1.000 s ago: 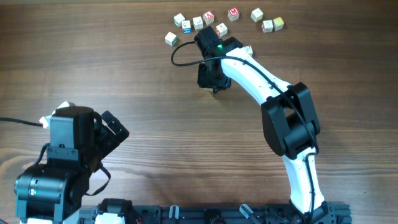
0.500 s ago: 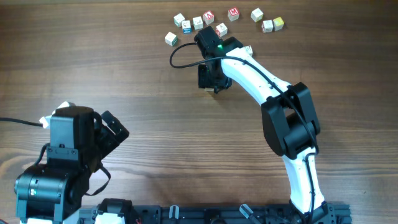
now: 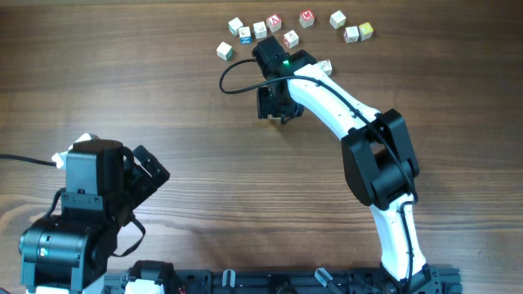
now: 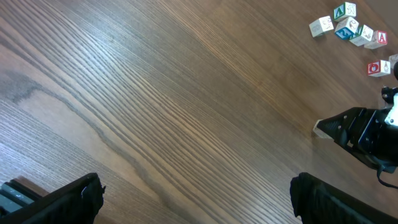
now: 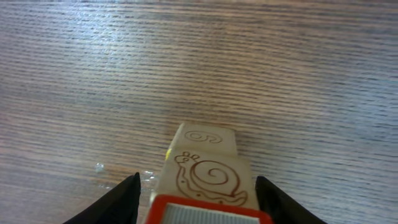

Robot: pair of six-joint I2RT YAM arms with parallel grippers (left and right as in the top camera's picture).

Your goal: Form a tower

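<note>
The tower (image 5: pixel 205 177) stands between the fingers of the right gripper (image 5: pixel 198 190), directly under its wrist. It is made of small, square-edged cubes of pale wood. The top one is rimmed in red with a snail line-drawn on its side, and the face below it carries another mark. The jaws are apart, with a sliver of gap on each side. To leave the stack standing I'd lift straight up with no sideways drift, since smooth blocks like these probably slide easily. Loose cubes (image 3: pixel 274 22) lie scattered just beyond the gripper on the grained wooden table (image 5: pixel 280 74). The left gripper (image 4: pixel 196 186) hangs wide apart and empty, well away.
</note>
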